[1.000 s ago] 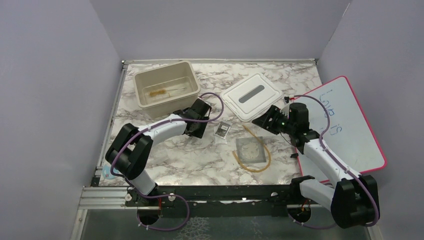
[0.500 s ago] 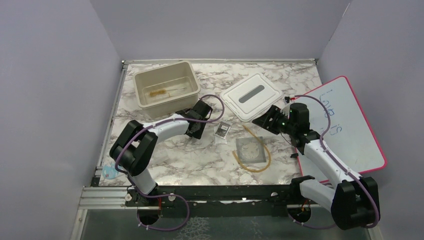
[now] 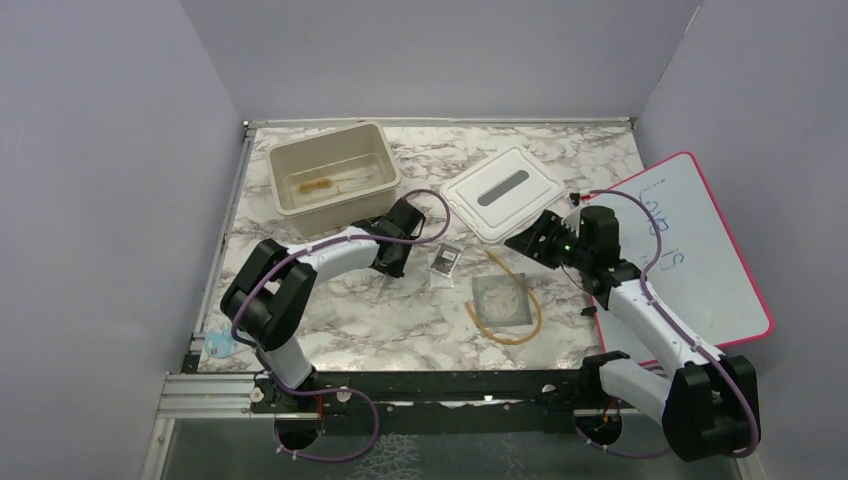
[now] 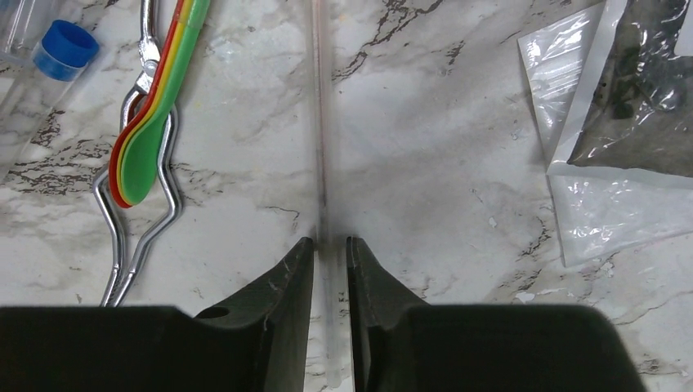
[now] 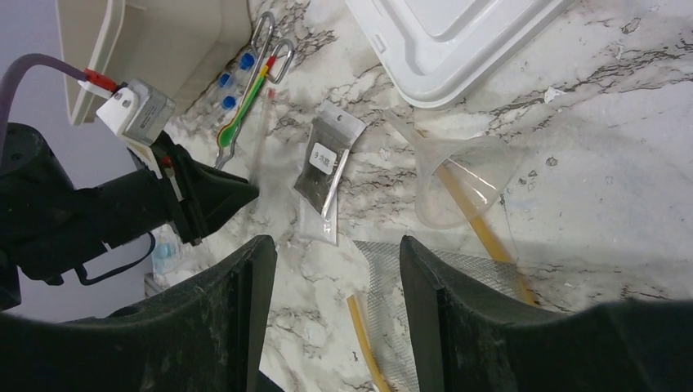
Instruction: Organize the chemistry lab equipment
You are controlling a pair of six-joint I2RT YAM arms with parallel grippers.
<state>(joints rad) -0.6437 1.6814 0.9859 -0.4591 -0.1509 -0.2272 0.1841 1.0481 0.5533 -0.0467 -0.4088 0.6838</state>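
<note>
My left gripper [image 4: 330, 241] is low over the marble with its jaws narrow, standing open on either side of a thin clear rod [image 4: 320, 122] that lies between them, a small gap on each side. Left of it lie the green-handled tool [image 4: 155, 122], the metal tongs [image 4: 122, 237] and a blue-capped vial [image 4: 69, 47]. The black-and-white packet [image 4: 629, 90] lies to the right. My right gripper [image 5: 337, 249] hangs open and empty above the grey wire gauze [image 5: 409, 278] and amber tubing [image 5: 474, 216]. A clear funnel [image 5: 462, 184] rests on the tubing.
The beige bin [image 3: 290, 205] stands at the back left with a brown brush [image 3: 320, 184] inside. Its white lid [image 3: 505, 190] lies behind the packet [image 3: 445, 262]. The red-bordered whiteboard [image 3: 700, 260] leans at the right, beside my right arm.
The left jaws have narrowed around the thin rod, and the left arm's elbow has shifted slightly. The right arm has not moved.
</note>
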